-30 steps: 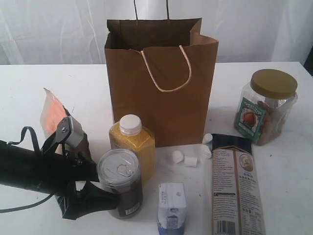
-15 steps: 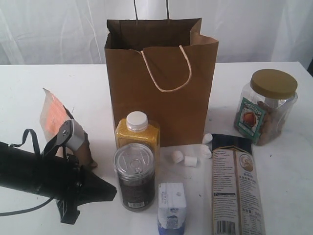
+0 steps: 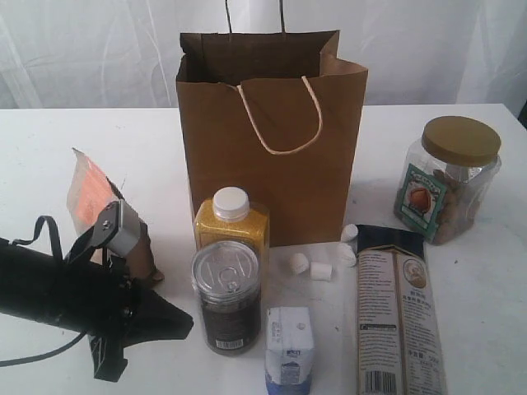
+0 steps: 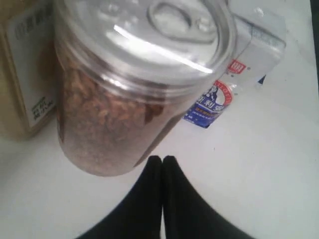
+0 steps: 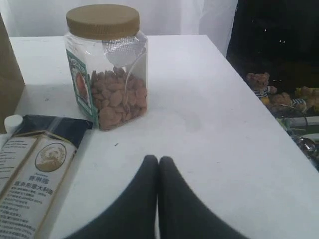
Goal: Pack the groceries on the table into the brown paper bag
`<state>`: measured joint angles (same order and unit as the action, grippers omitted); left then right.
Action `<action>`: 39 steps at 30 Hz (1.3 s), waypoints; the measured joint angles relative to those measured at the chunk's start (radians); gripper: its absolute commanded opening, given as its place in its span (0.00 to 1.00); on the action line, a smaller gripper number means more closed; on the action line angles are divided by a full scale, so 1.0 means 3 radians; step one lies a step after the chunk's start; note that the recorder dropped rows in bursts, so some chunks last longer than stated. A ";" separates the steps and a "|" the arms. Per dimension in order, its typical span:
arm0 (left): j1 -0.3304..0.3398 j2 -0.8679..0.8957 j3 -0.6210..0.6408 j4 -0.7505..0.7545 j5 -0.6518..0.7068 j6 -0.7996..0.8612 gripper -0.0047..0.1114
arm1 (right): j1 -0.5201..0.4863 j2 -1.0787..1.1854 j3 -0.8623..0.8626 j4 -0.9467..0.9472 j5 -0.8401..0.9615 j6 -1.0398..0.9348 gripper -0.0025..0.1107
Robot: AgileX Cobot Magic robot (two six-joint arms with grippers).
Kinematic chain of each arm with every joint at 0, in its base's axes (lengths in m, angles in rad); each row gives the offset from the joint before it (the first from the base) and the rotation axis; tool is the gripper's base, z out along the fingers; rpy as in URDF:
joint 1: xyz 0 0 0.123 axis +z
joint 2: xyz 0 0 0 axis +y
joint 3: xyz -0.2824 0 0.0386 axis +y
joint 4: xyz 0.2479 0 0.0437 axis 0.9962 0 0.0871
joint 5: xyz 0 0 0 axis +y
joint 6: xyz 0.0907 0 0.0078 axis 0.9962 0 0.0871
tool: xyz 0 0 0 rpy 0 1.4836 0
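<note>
small white-blue carton (image 3: 289, 344): upright at the near edge of the tabletop (image 3: 486, 329), just beside the foot of the can
long dark-topped packet (image 3: 399, 317): lying flat with its printed face up, dark end pointing towards the bag
left claw (image 3: 188, 319): clenched on nothing, black fingers (image 4: 149, 199) pressed together into a point; the tip sits low over the tabletop right at the can's base, and I cannot tell if it touches
silver pull-tab can (image 3: 226, 296): upright, clear wall showing dark brown contents, directly in front of the bottle
right claw (image 5: 158, 162): clenched and empty, over bare tabletop, short of the jar and well short of the packet's dark end
small white marshmallows (image 3: 321, 270): loose cluster on the tabletop between the bottle and the packet, by the bag's foot
yellow white-capped bottle (image 3: 231, 224): upright between the can and the bag
brown-orange pouch (image 3: 89, 191): leaning at the left, lower part hidden behind the black arm (image 3: 49, 292)
clear gold-lidded jar (image 3: 447, 179): upright at the right, brown nuts inside, apart from the bag
brown paper bag (image 3: 268, 156): upright at the centre rear, mouth open, cream cord handle hanging down its front
</note>
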<state>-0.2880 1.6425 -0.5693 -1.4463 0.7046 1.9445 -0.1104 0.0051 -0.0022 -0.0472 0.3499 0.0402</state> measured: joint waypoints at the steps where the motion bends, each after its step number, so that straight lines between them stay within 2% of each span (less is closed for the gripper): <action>1: 0.0000 -0.0073 0.0000 0.0000 -0.0021 -0.0088 0.04 | 0.0000 0.0000 0.0000 -0.0061 0.0000 -0.0074 0.02; 5: 0.0000 -0.0424 0.0000 0.0000 -0.0187 -0.0594 0.04 | 0.0000 0.0000 0.0000 -0.0265 -0.0107 -0.0321 0.02; 9: 0.0000 -0.0789 0.0000 0.0014 -0.0371 -0.1018 0.04 | 0.0000 0.0000 0.0000 0.0136 -0.0652 -0.0158 0.02; 14: 0.0000 -0.1186 0.0000 0.0132 -0.0400 -0.1374 0.04 | 0.0000 0.0000 0.0000 0.0760 -0.1631 0.0411 0.02; 15: 0.0000 -0.1296 0.0000 0.0248 -0.0382 -0.1410 0.04 | 0.0000 0.0000 0.0000 0.0871 -0.1924 0.0755 0.02; 21: 0.0000 -0.1448 0.0000 0.0285 -0.0105 -0.1031 0.04 | 0.0000 0.0095 -0.0081 0.0998 -0.2936 0.1736 0.02; 24: -0.0008 -0.1455 0.0000 -0.0043 -0.0355 -0.1174 0.04 | 0.0000 0.0571 -0.0427 0.0667 -0.3071 0.1907 0.02; 28: -0.0008 -0.1455 0.0000 -0.0554 -0.1105 -0.1580 0.04 | 0.0000 0.1554 -0.1110 -0.0568 -0.3144 0.1948 0.02; 30: -0.0008 -0.1455 0.0000 -0.0665 -0.1525 -0.1848 0.04 | 0.0000 0.2074 -0.1393 -0.1200 -0.3026 0.1920 0.02; 31: -0.0008 -0.1455 0.0000 -0.0703 -0.1853 -0.2117 0.04 | 0.0000 0.2643 -0.1652 -0.1741 -0.2607 0.1752 0.02; 32: -0.0008 -0.1460 0.0007 -0.0709 -0.1952 -0.2189 0.04 | 0.0000 0.2916 -0.1743 -0.1869 -0.2349 0.1613 0.02; 33: -0.0008 -0.1460 0.0037 -0.0725 -0.2093 -0.2245 0.04 | 0.0000 0.3443 -0.1968 -0.2041 -0.1505 0.1309 0.02; 37: -0.0008 -0.1463 0.0252 -0.0694 -0.2109 -0.2245 0.04 | 0.0000 0.4069 -0.2420 -0.2110 0.0295 0.1087 0.02; 39: -0.0008 -0.1463 0.0387 -0.0658 -0.2033 -0.2245 0.04 | -0.0007 0.4119 -0.2616 -0.2023 0.0710 0.1012 0.02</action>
<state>-0.2904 1.2037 -0.4533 -1.6437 0.0947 1.2710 -0.1125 1.2408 -0.7870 -0.6541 0.5630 0.3438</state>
